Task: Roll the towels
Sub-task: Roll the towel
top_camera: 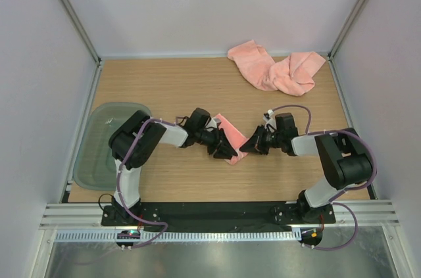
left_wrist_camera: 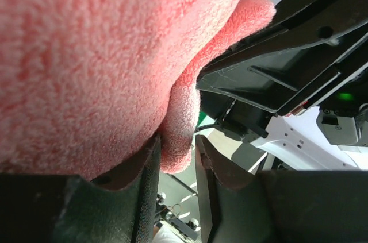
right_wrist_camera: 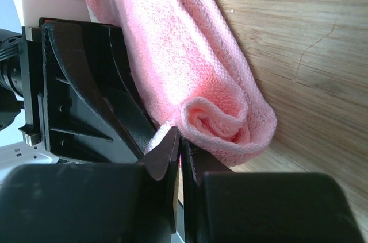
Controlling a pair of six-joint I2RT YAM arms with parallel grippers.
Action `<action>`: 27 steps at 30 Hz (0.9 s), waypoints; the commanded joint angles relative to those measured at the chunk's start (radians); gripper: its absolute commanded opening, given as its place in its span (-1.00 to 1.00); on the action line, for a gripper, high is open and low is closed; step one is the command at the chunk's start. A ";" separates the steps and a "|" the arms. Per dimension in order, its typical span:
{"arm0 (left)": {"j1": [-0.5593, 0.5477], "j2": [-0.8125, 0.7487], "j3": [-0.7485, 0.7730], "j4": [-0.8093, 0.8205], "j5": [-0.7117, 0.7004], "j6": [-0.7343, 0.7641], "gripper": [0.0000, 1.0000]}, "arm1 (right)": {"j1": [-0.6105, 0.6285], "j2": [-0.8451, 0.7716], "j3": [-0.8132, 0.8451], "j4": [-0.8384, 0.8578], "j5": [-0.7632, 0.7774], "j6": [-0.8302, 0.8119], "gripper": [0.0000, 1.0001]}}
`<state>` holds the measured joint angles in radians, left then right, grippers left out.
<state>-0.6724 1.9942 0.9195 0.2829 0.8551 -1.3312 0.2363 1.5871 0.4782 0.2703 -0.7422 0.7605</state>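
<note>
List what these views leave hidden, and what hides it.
Top external: the middle towel is covered by the left gripper and right gripper.
Top external: the back towels are bunched; number unclear.
Top external: the left arm covers part of the tray.
Left wrist: the middle towel, close and blurred, hides the table; whether the jaws pinch it is unclear.
Right wrist: that towel's far end leaves the top edge.

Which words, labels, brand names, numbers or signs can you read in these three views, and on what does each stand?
None: no text can be read in any view.
The rolled towel, the heaped towels, the tray and the table carry no legible print.
The green light in the left wrist view is a lamp, not a sign.
</note>
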 commanded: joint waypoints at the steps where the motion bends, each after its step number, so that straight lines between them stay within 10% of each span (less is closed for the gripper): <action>1: 0.016 -0.006 0.019 -0.249 -0.050 0.056 -0.29 | 0.005 0.020 -0.007 0.017 0.061 -0.023 -0.82; 12: -0.047 -0.251 0.243 -0.795 -0.572 0.493 -0.14 | 0.015 0.019 -0.003 0.012 0.073 -0.029 -0.81; 27: -0.358 -0.227 0.374 -0.866 -0.927 0.673 0.04 | 0.017 0.028 0.005 0.003 0.075 -0.033 -0.81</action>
<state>-1.0157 1.7500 1.2510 -0.5468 0.0532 -0.7120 0.2478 1.5909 0.4786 0.2844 -0.7280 0.7601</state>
